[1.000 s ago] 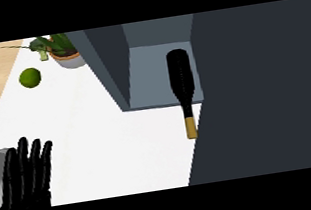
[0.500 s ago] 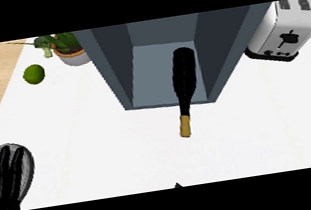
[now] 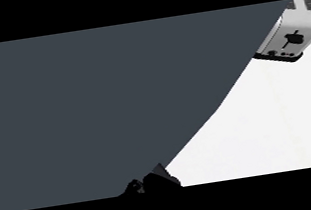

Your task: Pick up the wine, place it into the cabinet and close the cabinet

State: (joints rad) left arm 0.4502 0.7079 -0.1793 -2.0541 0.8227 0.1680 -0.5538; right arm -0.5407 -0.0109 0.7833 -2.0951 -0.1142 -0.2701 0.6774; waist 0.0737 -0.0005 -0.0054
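fingers (image 3: 155, 182) now in front of cabinet door (image 3: 99, 110)

Only a small, jagged black piece of a robot hand (image 3: 155, 182) shows at the lower edge.

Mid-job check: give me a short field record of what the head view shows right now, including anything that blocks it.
view blocker: large dark grey panel fills most of the frame; it is the cabinet door
wine: hidden
cabinet interior: hidden
toaster: white toaster at upper right, on the counter
counter: white counter visible at lower right
robot hand: black fingertips at the bottom edge; which hand, cannot tell
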